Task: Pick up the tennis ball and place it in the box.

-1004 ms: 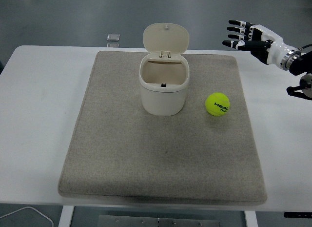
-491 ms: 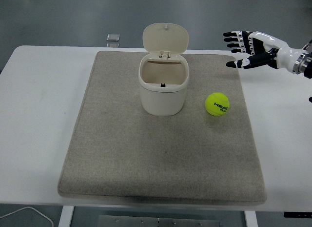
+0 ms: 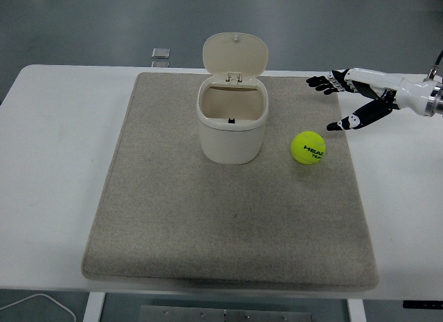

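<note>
A yellow-green tennis ball [image 3: 309, 147] lies on the grey mat [image 3: 228, 232], to the right of a cream box [image 3: 232, 121] whose hinged lid stands open at the back. My right hand [image 3: 339, 100] is open with its fingers spread, above and to the right of the ball, apart from it. Its thumb points down toward the mat near the ball. The left arm is out of view.
The mat lies on a white table [image 3: 55, 163]. A small grey object [image 3: 161, 53] sits at the table's far edge behind the box.
My right hand has come down and toward me, from high at the far right toward the ball, turning so the thumb points downward. The ball and box have not moved.
</note>
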You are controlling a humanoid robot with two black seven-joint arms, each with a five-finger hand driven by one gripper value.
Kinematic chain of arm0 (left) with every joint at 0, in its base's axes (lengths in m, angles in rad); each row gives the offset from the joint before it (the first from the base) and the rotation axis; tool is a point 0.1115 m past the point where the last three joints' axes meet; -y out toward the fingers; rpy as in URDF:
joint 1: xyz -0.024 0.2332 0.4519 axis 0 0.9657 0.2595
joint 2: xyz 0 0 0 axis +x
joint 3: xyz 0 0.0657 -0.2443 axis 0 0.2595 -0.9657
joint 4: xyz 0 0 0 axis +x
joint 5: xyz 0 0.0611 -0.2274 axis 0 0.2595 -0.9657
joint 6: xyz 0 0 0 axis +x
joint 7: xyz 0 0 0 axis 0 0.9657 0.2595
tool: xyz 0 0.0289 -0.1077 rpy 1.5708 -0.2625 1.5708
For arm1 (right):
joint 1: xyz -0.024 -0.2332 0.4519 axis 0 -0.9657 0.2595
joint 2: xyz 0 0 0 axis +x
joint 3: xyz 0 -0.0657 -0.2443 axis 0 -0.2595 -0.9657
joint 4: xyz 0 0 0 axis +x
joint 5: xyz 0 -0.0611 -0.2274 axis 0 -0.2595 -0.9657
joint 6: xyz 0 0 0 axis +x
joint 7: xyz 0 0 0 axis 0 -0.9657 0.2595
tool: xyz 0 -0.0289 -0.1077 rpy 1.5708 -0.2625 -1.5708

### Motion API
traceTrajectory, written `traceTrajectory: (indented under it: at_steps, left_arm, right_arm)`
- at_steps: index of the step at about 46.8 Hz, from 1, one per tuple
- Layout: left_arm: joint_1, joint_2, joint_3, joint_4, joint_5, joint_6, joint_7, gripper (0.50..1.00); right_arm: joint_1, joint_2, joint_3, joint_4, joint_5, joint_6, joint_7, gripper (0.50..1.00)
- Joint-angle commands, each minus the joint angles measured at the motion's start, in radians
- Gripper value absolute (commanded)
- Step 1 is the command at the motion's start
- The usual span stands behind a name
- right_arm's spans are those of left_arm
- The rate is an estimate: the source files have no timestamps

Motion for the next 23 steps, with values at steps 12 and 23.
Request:
traceTrajectory:
  at_steps: [12, 23]
  left_arm:
    - [0.0, 0.0, 0.0, 0.0, 0.0, 0.0, 0.0, 0.996]
    - [0.0, 0.0, 0.0, 0.0, 0.0, 0.0, 0.0, 0.996]
  right_arm:
    - [-0.003, 0.008, -0.038, 0.004, -0.154, -0.015, 0.001, 0.919]
    - [-0.003, 0.02, -0.05, 0.006, -0.231, -0.082, -0.001, 0.919]
